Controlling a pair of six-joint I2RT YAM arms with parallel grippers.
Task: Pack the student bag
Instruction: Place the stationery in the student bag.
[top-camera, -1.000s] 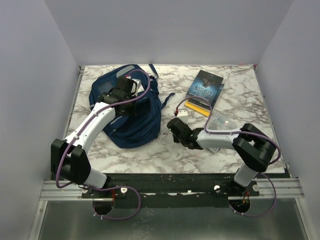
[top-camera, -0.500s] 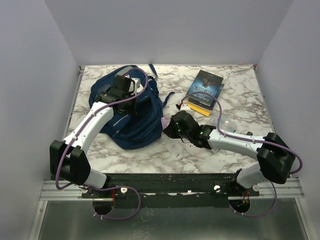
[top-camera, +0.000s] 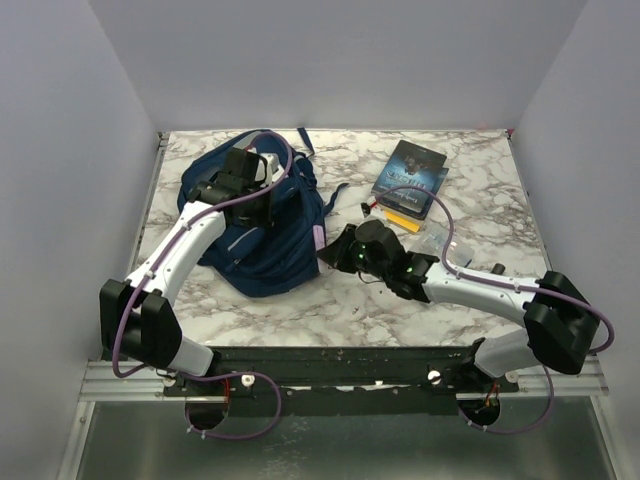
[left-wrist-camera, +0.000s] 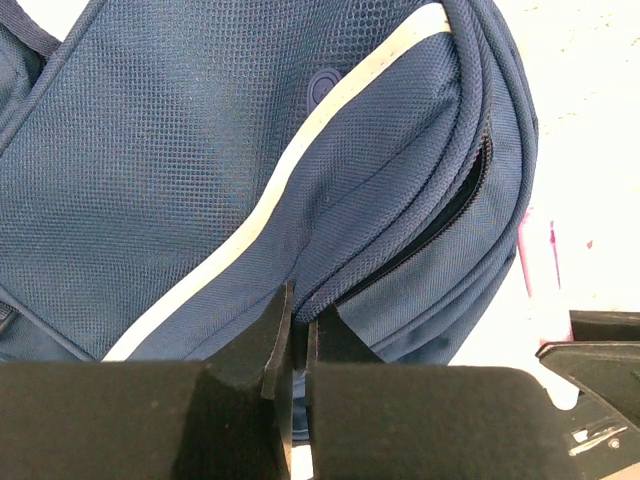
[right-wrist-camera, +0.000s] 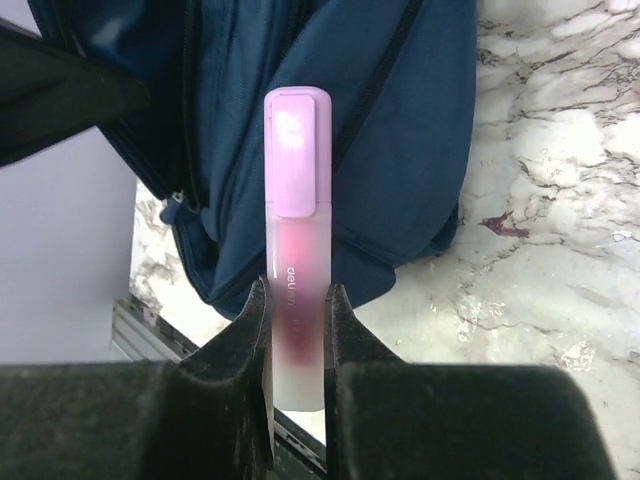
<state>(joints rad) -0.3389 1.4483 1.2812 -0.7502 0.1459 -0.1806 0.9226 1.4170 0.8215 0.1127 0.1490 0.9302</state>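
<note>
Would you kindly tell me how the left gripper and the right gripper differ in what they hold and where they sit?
The left gripper is shut on a fold of the student bag by its open zipper; the right gripper clamps a pink tube, jaws wider apart. The left gripper sits on top of the bag; the right gripper is beside it, above the table. Both are closed on something.

Dark book (top-camera: 411, 172), yellow pad (top-camera: 396, 216) just beside, clear pouch (top-camera: 437, 236) nr both, marble tbl (top-camera: 480, 180); pink-capped highlighter (right-wrist-camera: 296, 250).
</note>
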